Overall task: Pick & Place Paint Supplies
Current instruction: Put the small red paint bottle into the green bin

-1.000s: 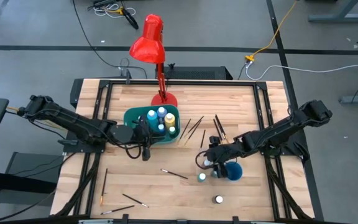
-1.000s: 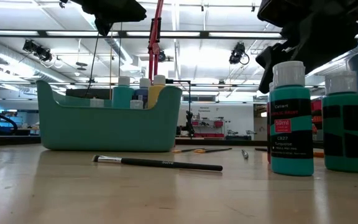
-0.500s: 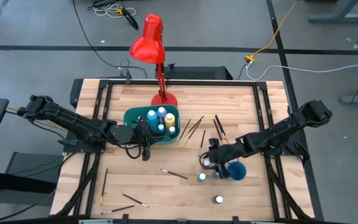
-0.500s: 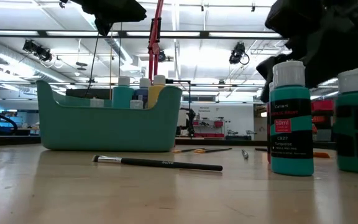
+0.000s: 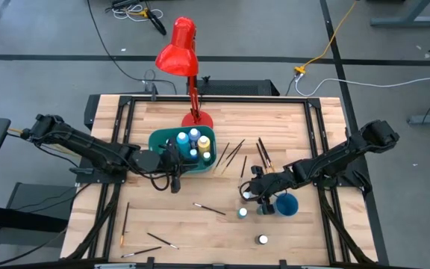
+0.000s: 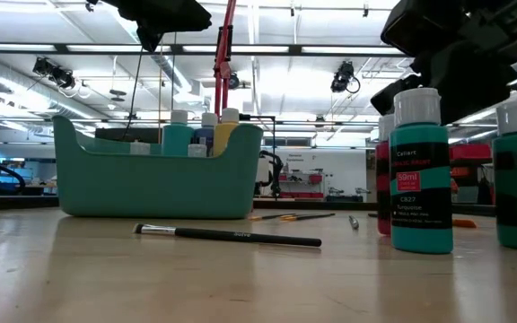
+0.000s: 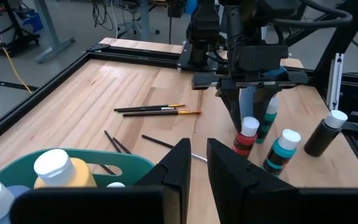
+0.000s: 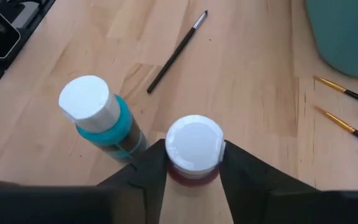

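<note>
Midway | several bottles (image 5: 191,142) binned (image 5: 157,142) | right gripper (image 8: 194,167) pinching red bottle (image 8: 194,149) | left gripper (image 7: 194,165) nearly pressed together, empty | brushes (image 5: 209,209) remaining on table (image 5: 275,123)

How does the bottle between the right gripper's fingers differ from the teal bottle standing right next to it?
The red bottle sits between the right gripper fingers; the teal bottle stands free beside it. The red bottle's body is red, the teal bottle's is teal with a dark label. Both stand upright on the table and have round white caps.
</note>
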### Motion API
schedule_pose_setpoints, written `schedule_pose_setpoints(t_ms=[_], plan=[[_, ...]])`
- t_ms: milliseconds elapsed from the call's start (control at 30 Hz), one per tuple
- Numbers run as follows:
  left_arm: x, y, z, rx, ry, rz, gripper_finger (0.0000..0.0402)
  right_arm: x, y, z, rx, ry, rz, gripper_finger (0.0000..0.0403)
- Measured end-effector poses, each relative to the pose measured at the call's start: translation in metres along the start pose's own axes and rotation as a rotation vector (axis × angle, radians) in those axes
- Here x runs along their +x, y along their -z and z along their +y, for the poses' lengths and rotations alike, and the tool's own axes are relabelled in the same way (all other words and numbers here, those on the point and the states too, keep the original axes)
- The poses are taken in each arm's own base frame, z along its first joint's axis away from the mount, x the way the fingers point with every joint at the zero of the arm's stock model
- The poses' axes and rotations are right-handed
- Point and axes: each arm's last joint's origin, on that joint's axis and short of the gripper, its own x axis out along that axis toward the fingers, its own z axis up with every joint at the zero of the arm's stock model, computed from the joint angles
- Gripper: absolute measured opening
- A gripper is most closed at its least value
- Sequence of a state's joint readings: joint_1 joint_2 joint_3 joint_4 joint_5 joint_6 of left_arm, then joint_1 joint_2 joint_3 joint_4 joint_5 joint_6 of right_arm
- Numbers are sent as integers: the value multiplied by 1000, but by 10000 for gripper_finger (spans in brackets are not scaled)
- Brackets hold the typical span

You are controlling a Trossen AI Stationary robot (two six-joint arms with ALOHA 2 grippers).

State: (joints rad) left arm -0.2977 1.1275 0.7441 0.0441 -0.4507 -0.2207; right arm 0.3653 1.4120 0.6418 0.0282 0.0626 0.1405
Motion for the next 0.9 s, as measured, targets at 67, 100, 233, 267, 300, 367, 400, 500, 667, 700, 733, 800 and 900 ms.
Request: schedule_pose_setpoints(t_ms=[67,100,233,267,300,367,400,500,667,700,733,800,900], plan=[[0,0,0,-7,0,0,57,0,0,0,2,0,-1,138],[0,0,0,-7,0,0,57,0,0,0,2,0,-1,137],[0,0,0,1,0,0,57,0,-1,0,-2,-1,-6,136],[0,0,0,0,0,0,57,0,-1,0,-1,-1,-12,136],[0,0,0,-4,0,0,57,0,-2,0,2,-2,-20,135],[0,0,0,-7,0,0,57,0,-4,1,4,-5,-38,135],[0,0,0,-4,0,0,57,0,-5,1,5,-7,-49,135],[0,0,0,1,0,0,57,0,-10,1,4,-12,-101,135],[0,0,0,-6,0,0,57,-2,-21,-2,8,-14,-218,134],[0,0,0,-3,0,0,57,-2,-24,-3,5,-11,-240,134],[0,0,0,-1,0,0,57,-3,-26,-5,2,-5,-260,134],[0,0,0,-4,0,0,57,-4,-30,-9,-2,6,-299,134],[0,0,0,-3,-1,-1,57,-5,-35,-15,8,22,-351,134]])
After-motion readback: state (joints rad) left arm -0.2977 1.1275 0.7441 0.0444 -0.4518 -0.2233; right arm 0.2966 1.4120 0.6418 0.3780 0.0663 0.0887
